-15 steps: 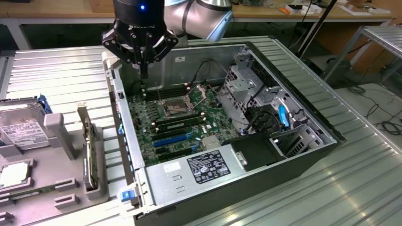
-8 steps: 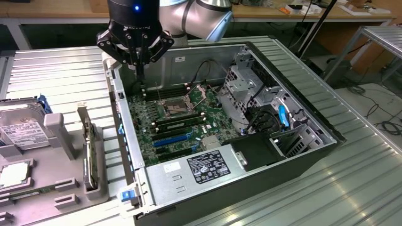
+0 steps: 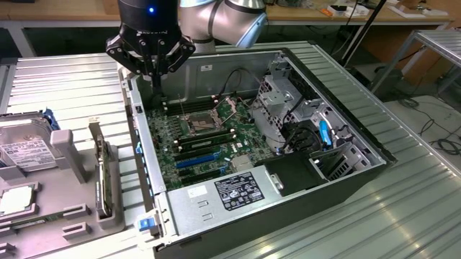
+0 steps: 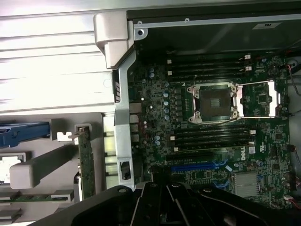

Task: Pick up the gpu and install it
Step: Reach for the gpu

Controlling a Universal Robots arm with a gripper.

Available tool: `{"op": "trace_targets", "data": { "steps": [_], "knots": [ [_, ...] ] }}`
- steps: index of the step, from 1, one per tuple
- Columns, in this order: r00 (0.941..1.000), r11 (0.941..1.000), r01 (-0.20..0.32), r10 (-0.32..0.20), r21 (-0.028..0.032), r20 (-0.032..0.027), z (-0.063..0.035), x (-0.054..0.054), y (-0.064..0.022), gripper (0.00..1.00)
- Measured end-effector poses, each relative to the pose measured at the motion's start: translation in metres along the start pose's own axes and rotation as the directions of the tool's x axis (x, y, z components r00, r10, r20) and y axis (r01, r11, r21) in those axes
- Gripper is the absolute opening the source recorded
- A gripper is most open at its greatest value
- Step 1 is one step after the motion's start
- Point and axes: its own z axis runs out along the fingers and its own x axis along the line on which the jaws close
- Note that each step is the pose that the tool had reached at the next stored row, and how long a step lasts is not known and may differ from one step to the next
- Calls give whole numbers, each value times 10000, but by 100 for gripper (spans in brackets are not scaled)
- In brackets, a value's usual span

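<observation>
The gpu (image 3: 101, 174) is a thin dark green card with a metal edge, standing on edge in a slot of the grey holder (image 3: 70, 154) at the exterior view's left, beside the open computer case (image 3: 338, 124). The wrist view shows the gpu (image 4: 85, 162) just outside the case's rear wall. My gripper (image 3: 154, 75) hangs shut and empty over the case's rear corner, above the motherboard (image 3: 209, 132) and well away from the gpu. Its dark housing (image 4: 164, 207) fills the edge of the wrist view. Blue expansion slots (image 3: 194, 160) lie bare on the board.
A silver hard drive (image 3: 25, 144) and a square processor (image 3: 16, 200) rest in the holder. Inside the case are the open processor socket (image 4: 214, 101), memory slots (image 4: 207, 70), a power supply (image 3: 224, 197) and a drive cage (image 3: 277, 105). Ribbed metal tabletop (image 3: 403, 205) surrounds everything.
</observation>
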Motion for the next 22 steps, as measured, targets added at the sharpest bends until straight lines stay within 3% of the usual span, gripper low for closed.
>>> {"op": "trace_targets", "data": {
  "steps": [17,22],
  "knots": [
    [10000,10000,0,0,1,0,24,170,-14,11],
    [10000,10000,-1,1,1,0,30,285,-22,11]
  ]
}}
